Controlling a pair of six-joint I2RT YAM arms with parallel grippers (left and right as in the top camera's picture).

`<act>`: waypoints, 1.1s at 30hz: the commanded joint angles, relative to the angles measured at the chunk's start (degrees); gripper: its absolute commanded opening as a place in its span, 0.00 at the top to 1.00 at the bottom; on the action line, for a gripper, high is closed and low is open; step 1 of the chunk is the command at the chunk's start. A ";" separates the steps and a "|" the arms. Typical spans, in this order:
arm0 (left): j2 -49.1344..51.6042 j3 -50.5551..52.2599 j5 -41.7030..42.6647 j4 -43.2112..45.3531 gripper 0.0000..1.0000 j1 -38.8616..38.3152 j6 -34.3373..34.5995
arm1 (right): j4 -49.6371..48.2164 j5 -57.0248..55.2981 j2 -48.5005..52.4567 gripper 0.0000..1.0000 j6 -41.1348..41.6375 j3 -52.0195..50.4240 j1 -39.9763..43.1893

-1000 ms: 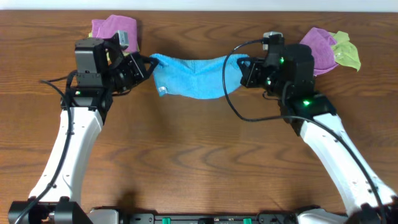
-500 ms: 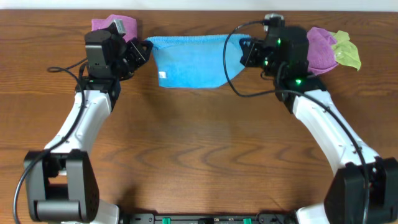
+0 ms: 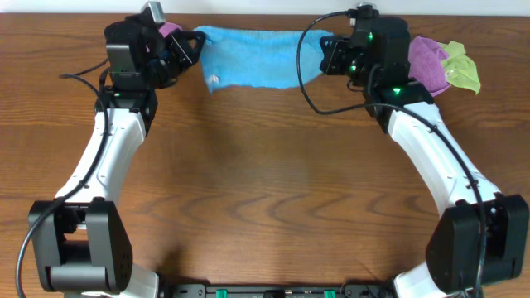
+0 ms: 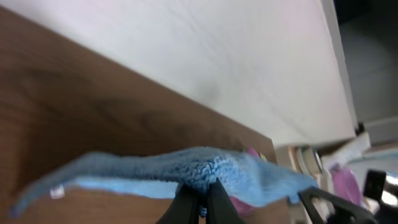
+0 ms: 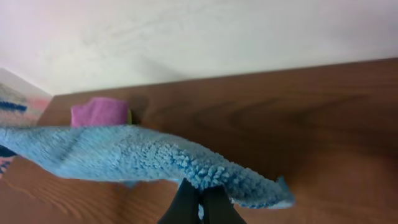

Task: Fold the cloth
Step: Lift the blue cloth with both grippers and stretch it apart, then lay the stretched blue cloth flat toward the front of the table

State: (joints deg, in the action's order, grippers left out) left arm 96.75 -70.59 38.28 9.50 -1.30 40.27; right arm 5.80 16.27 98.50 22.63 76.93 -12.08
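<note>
A blue fluffy cloth [image 3: 252, 58] hangs stretched between my two grippers near the table's far edge. My left gripper [image 3: 197, 40] is shut on its left end, and my right gripper [image 3: 325, 55] is shut on its right end. In the left wrist view the black fingers [image 4: 200, 202] pinch the blue cloth [image 4: 186, 168] from below. In the right wrist view the fingers [image 5: 200, 202] pinch the cloth's edge [image 5: 155, 158] the same way. A small white tag [image 3: 216, 79] shows at the cloth's lower left.
A purple cloth [image 3: 426, 58] and a yellow-green cloth [image 3: 462, 68] lie at the far right. Another purple cloth [image 3: 168, 29] lies behind the left gripper. The table's far edge [image 3: 265, 13] is just behind the blue cloth.
Both grippers have carried the blue cloth farther toward the table's back edge, and it now hangs taut and straighter between them.
</note>
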 commanded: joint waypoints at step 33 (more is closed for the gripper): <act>-12.31 -0.74 6.08 -70.05 0.94 1.66 -35.65 | 44.59 2.45 -8.79 0.98 -6.43 -1.95 -4.57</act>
State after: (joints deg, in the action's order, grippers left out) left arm 85.36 -70.96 44.99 -59.20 0.16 8.73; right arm 49.76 18.22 91.66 17.08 76.77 -16.21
